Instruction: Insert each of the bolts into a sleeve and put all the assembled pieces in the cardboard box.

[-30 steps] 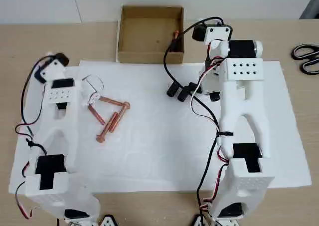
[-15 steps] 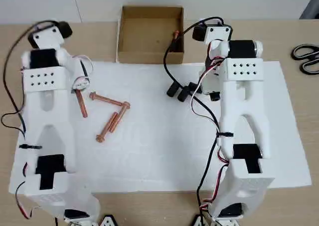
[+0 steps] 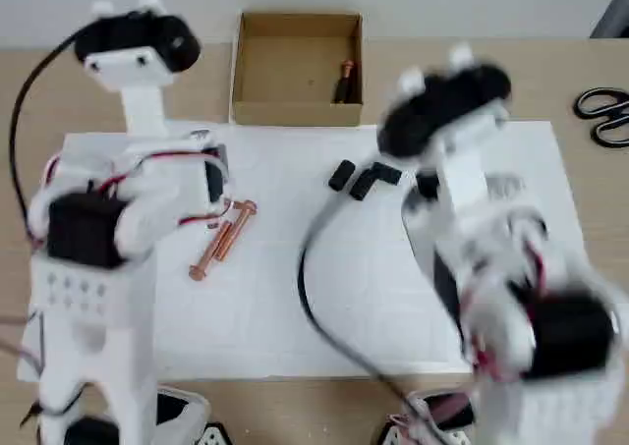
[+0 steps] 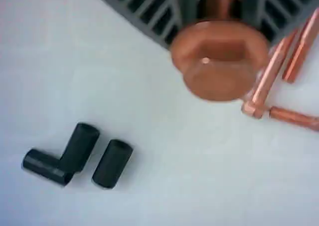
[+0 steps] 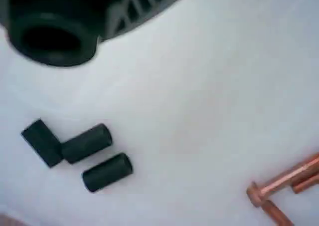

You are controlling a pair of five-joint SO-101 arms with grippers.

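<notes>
At the left, the left gripper (image 4: 215, 4) was clamped on a copper-coloured metal bolt (image 4: 219, 61). The bolt's wide, flanged hexagonal head faced the wrist camera, above the white paper sheet (image 3: 295, 298). Just right of that arm, three loose copper bolts (image 3: 218, 241) lay on the sheet, two side by side and the third near the head of one of them (its shank partly hidden by the arm in the high view). Beyond the sheet's far edge stood the open brown cardboard box (image 3: 236, 67), with one copper-and-black assembled piece (image 3: 344, 80) against its right wall. Near the sheet's middle lay three short black cylindrical sleeves (image 3: 364, 183), close together, two touching in an L. Further right, the right gripper (image 5: 60, 6) gripped another black hollow sleeve (image 5: 50, 39), its open end toward the camera. Black-handled scissors (image 3: 601, 113) lay on the wooden table (image 3: 550, 72) at the far right.
</notes>
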